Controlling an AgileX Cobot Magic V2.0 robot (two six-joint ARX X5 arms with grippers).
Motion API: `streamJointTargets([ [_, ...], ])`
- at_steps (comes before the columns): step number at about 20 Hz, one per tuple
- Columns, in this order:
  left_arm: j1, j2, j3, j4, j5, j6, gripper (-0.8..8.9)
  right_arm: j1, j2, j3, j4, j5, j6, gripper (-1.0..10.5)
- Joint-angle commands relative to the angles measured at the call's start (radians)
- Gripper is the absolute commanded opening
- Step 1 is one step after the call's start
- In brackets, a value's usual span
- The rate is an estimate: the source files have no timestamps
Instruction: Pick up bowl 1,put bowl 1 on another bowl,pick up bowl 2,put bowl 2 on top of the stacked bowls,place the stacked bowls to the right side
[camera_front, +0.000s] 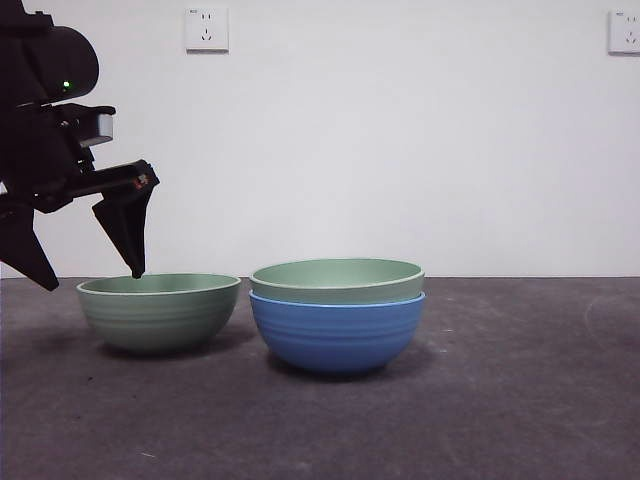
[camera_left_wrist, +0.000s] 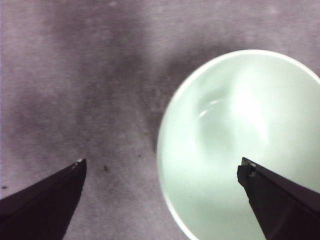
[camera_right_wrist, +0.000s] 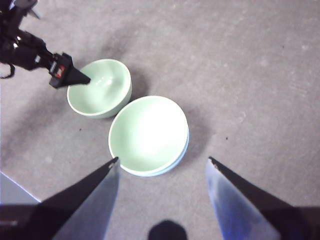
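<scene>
Nearest the front camera sits the round blue ribbed bowl (camera_front: 337, 335), low in the middle of the frame, with one pale green ribbed bowl (camera_front: 337, 279) already nested inside it, so the first stacking step looks done. Left of that pair, just beside it on the dark grey tabletop (camera_front: 520, 400), stands the second pale green ribbed bowl (camera_front: 159, 311), alone and empty.

And here is the left gripper (camera_front: 85, 275), dark and big at the left edge of the front view, jaws spread wide, nothing held! One black tip hangs right over the lone bowl's inside, the other outside the wall. From the left wrist view the rim runs between the two tips, one jaw above the pale interior (camera_left_wrist: 240, 145), the other over bare tabletop.

So the step in hand is picking up bowl 2. Next move, by my reading: drop a touch, pinch the rim, lift clear, then carry it across and centre it over the stack.

High above, the right gripper (camera_right_wrist: 162, 162) waits unclenched and empty, looking down on both bowls.
</scene>
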Motion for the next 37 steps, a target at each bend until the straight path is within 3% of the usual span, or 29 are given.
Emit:
streamJointTargets([
  [1, -0.004, 0.002, -0.003, 0.014, -0.005, -0.01, 3.89, 0.0, 0.0, 0.0, 0.003, 0.005, 0.009, 2.8],
  [2, -0.004, 0.003, -0.003, 0.008, -0.002, -0.01, 3.39, 0.0, 0.0, 0.0, 0.003, 0.003, 0.015, 2.8],
  [11, -0.009, 0.053, -0.003, -0.023, 0.005, -0.015, 3.29, 0.0, 0.0, 0.0, 0.003, 0.002, 0.018, 2.8],
  [13, -0.011, 0.053, -0.003, -0.014, 0.005, -0.018, 1.24, 0.0, 0.0, 0.0, 0.003, 0.003, 0.018, 2.8],
  [15, -0.012, 0.053, -0.003, -0.014, 0.005, -0.02, -0.17, 0.0, 0.0, 0.0, 0.003, 0.003, 0.017, 2.8],
  [26, -0.012, -0.027, -0.003, -0.007, 0.007, -0.019, -0.09, 0.0, 0.0, 0.0, 0.002, 0.003, 0.017, 2.8],
  [29, -0.034, -0.115, -0.001, -0.02, 0.063, -0.019, -0.08, 0.0, 0.0, 0.0, 0.002, 0.003, 0.018, 2.8],
  [34, -0.183, -0.151, 0.085, -0.074, 0.076, -0.019, -0.08, 0.0, 0.0, 0.0, 0.002, 0.003, 0.018, 2.8],
  [37, -0.28, -0.14, 0.168, -0.069, 0.022, -0.02, -0.08, 0.0, 0.0, 0.0, 0.002, 0.003, 0.018, 2.8],
])
